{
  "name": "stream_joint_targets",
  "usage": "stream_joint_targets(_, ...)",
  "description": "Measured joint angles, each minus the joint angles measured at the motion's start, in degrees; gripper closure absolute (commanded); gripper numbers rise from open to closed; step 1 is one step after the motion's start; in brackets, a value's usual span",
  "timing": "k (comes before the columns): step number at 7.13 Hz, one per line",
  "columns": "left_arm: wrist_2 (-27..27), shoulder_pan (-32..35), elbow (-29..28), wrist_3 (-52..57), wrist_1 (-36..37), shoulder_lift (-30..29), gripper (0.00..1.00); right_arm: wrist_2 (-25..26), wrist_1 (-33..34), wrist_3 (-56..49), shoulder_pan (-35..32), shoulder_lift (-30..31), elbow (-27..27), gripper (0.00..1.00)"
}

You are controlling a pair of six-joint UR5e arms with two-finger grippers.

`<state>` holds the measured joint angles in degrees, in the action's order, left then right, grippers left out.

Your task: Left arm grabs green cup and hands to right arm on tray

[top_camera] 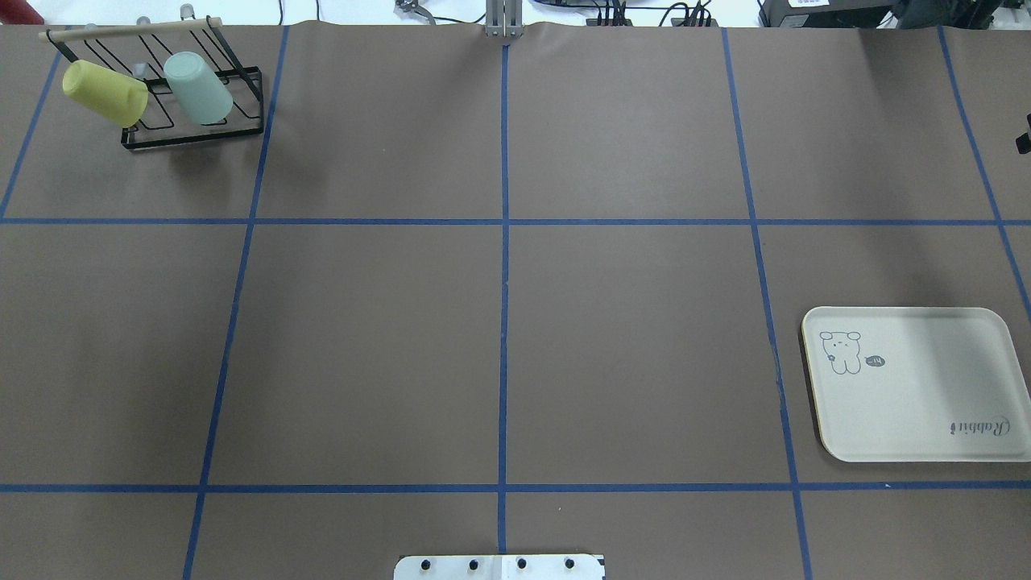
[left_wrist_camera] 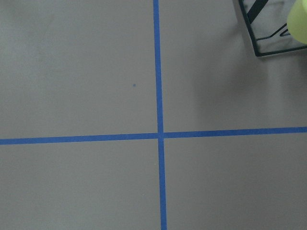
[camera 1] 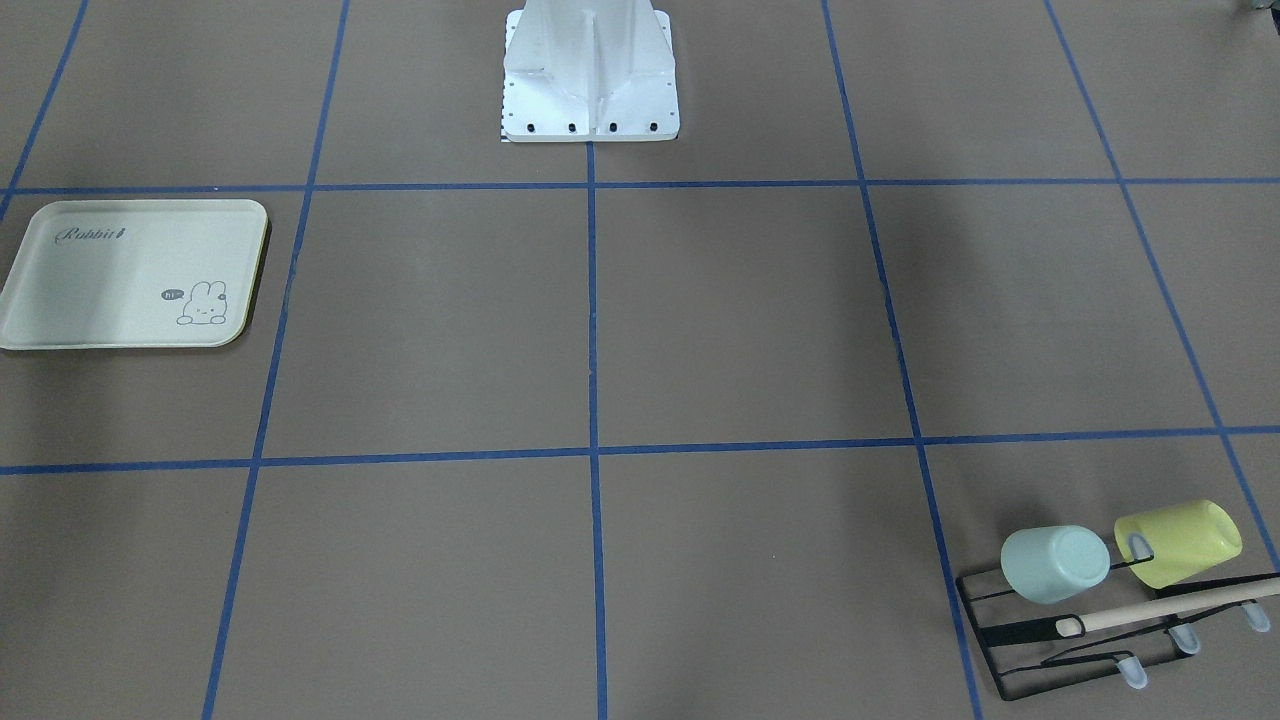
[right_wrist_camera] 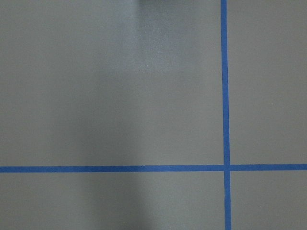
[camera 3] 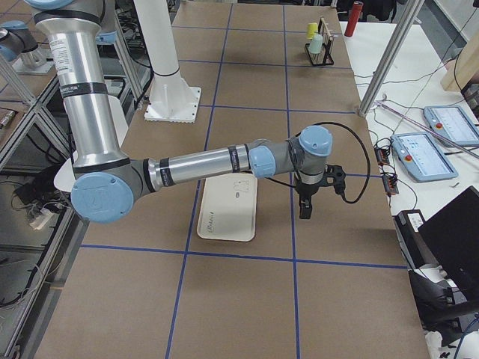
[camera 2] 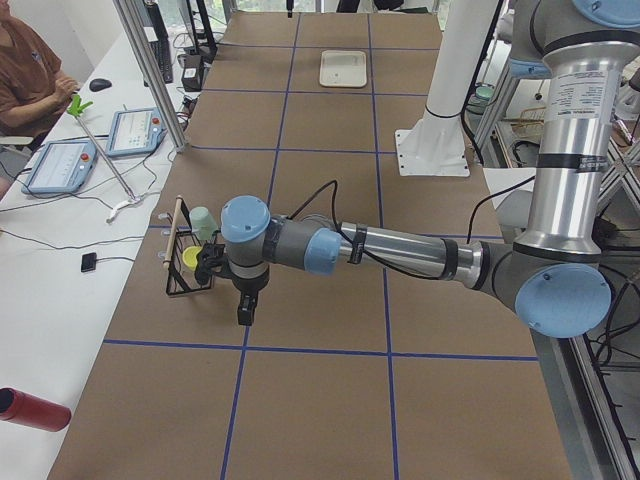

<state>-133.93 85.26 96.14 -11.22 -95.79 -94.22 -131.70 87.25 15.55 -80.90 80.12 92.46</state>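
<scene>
The pale green cup sits tilted, mouth down, on a black wire rack at the table's far left corner, beside the yellow cup. It also shows in the overhead view and both side views. The left gripper hangs above the table just beside the rack, apart from the cups; I cannot tell if it is open or shut. The cream Rabbit tray lies bare on the right. The right gripper hangs above the table beside the tray; its state cannot be told.
A wooden rod runs along the rack's top. The white robot pedestal stands at mid-table. An operator, tablets, a red bottle and metal posts are on the side bench.
</scene>
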Motion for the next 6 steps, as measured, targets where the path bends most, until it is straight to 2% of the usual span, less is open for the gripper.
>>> stream_joint_targets(3, 2.66, -7.36, 3.82, -12.52, -2.41, -4.52, 0.00, 0.06, -3.68, 2.32, 3.32, 0.83, 0.05, 0.01)
stream_joint_targets(6, 12.20, -16.22, 1.67, -19.17, -2.17, -12.84, 0.00, 0.27, -7.11, 3.54, 4.57, 0.93, -0.05, 0.01)
